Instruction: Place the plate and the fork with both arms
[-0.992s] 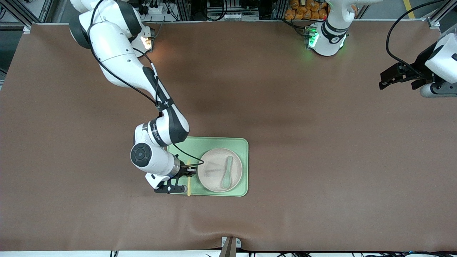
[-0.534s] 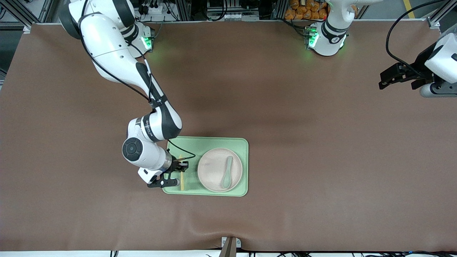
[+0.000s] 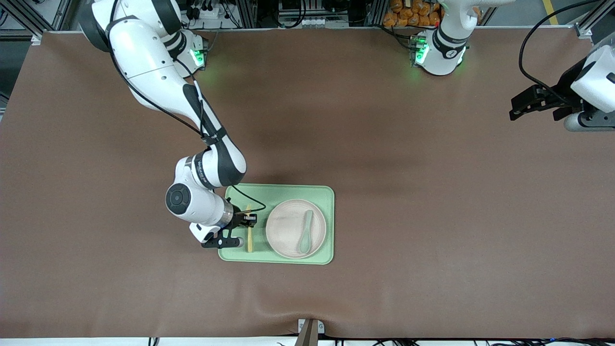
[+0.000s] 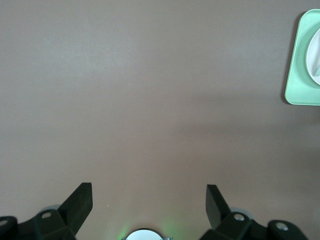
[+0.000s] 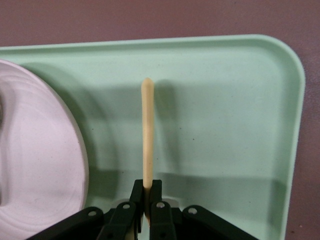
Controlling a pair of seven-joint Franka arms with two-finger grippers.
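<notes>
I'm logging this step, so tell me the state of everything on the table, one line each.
fork: gripped, above the tray beside the plate
right gripper: shut on the fork
left gripper: open, waiting over bare table
plate: resting on the tray
spoon: lying on the plate
tray: flat on the table

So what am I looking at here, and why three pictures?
Two white robot arms share a brown table. One picture comes from a high camera facing them; the others from cameras on each arm's wrist. The right gripper is shut on the pale-yellow fork, holding it over the green tray, beside the round plate. A grey-green spoon lies on that plate. The left gripper waits open over bare table at its own end; its wrist view shows both fingers apart and the tray's corner.
</notes>
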